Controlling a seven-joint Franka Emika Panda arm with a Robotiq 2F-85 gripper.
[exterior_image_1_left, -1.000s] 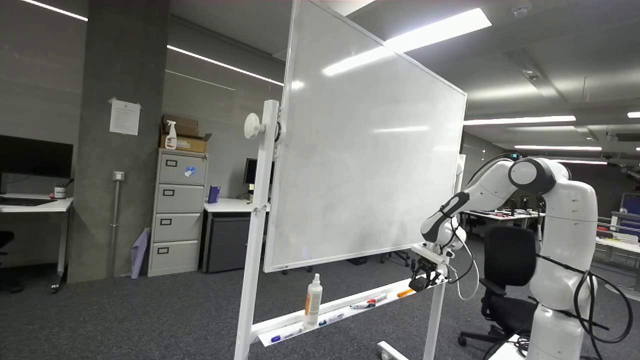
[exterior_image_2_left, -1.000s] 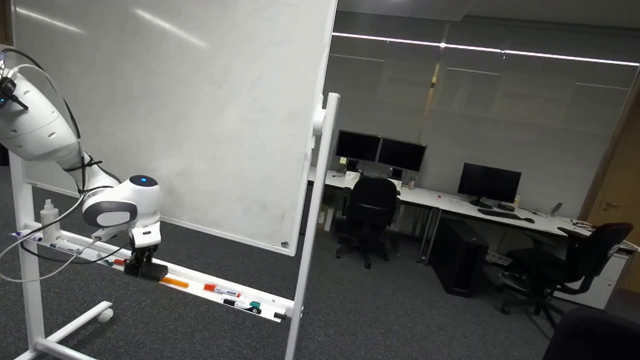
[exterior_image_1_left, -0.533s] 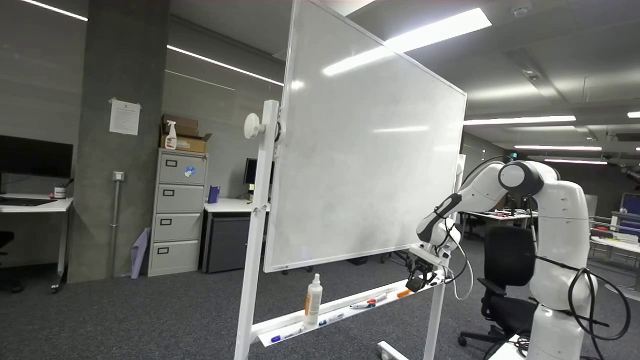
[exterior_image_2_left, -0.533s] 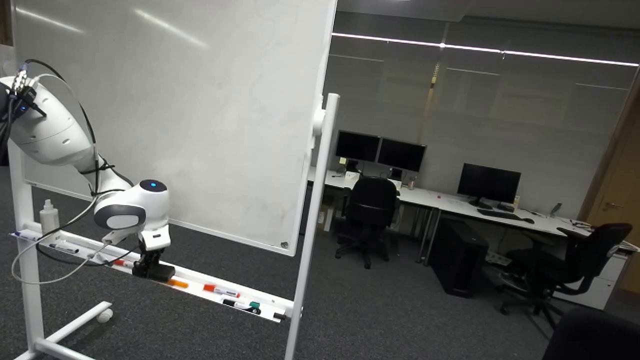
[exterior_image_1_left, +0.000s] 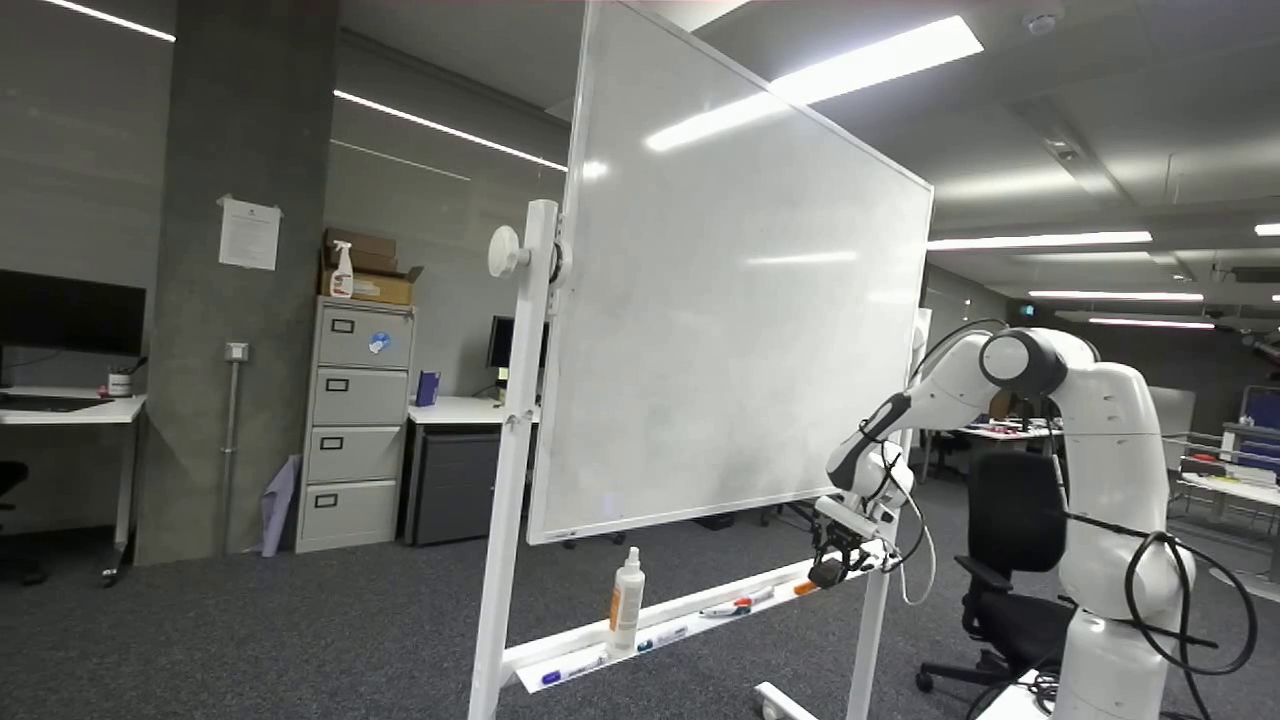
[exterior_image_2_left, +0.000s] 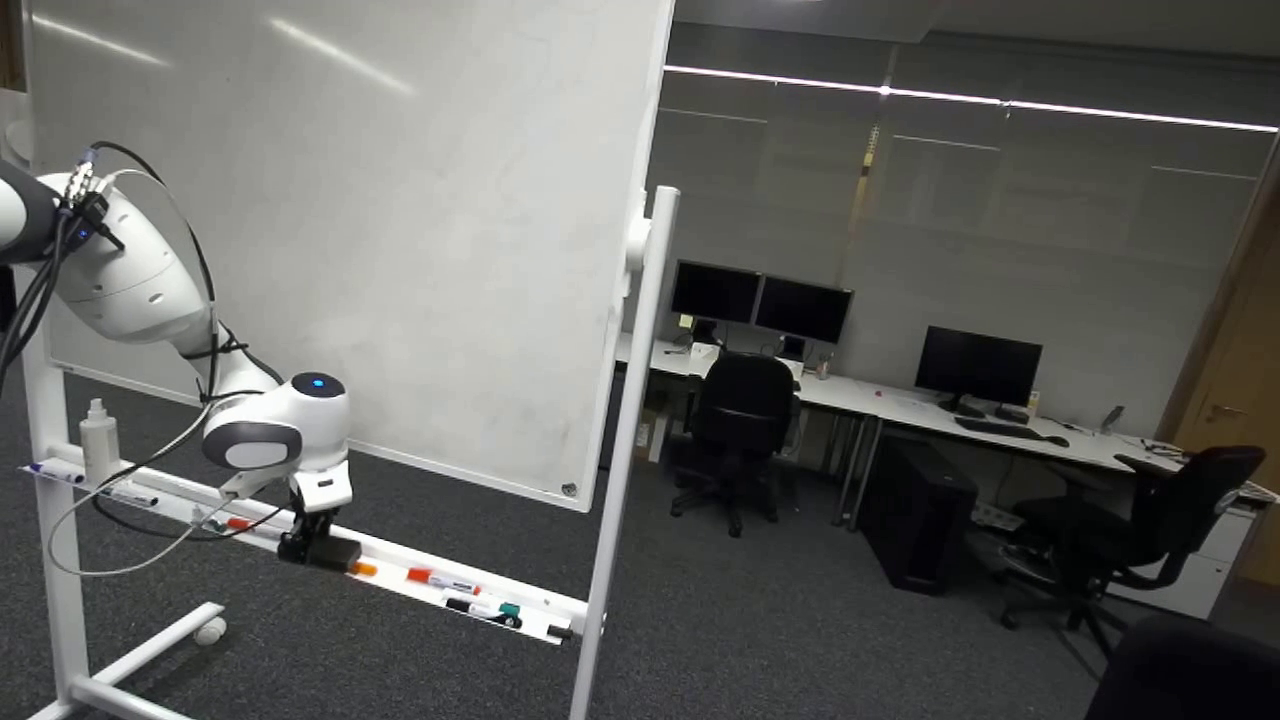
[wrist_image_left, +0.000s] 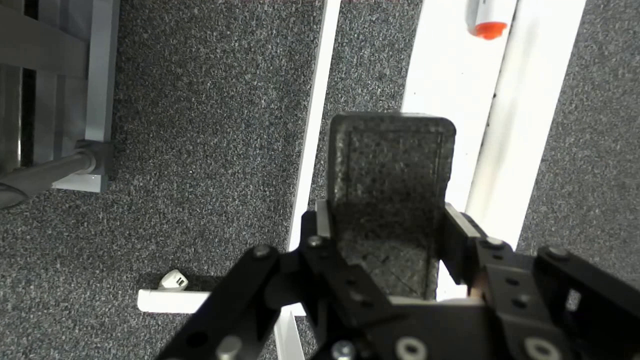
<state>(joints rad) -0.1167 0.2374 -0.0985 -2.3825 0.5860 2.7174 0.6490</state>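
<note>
In the wrist view my gripper (wrist_image_left: 390, 220) is shut on a dark grey rectangular block (wrist_image_left: 392, 155), its worn flat face toward the camera and one finger (wrist_image_left: 323, 219) along each side. The far half of the block sticks out past the fingertips. Both exterior views show the block (exterior_image_1_left: 827, 573) (exterior_image_2_left: 336, 553) low over the white tray (exterior_image_2_left: 410, 580) beneath the whiteboard (exterior_image_2_left: 400, 250). Whether block and tray touch, I cannot tell. An orange stick-like thing (exterior_image_2_left: 364, 569) on the tray shows just past the block, its other part hidden. A red-ended marker (wrist_image_left: 491, 30) lies further along the tray.
A white bottle (exterior_image_1_left: 627, 605) stands upright on the tray. Several markers lie there, including a red one (exterior_image_2_left: 445, 581) and a dark-capped one (exterior_image_2_left: 483, 612). A white post (exterior_image_2_left: 630, 440) rises at the tray's end. Behind the arm is a black chair (exterior_image_1_left: 1020, 530).
Arm and block have shifted along the tray, rightward and slightly down in one exterior picture, slightly left in the other. The block covers more of the orange thing. The grip is unchanged.
</note>
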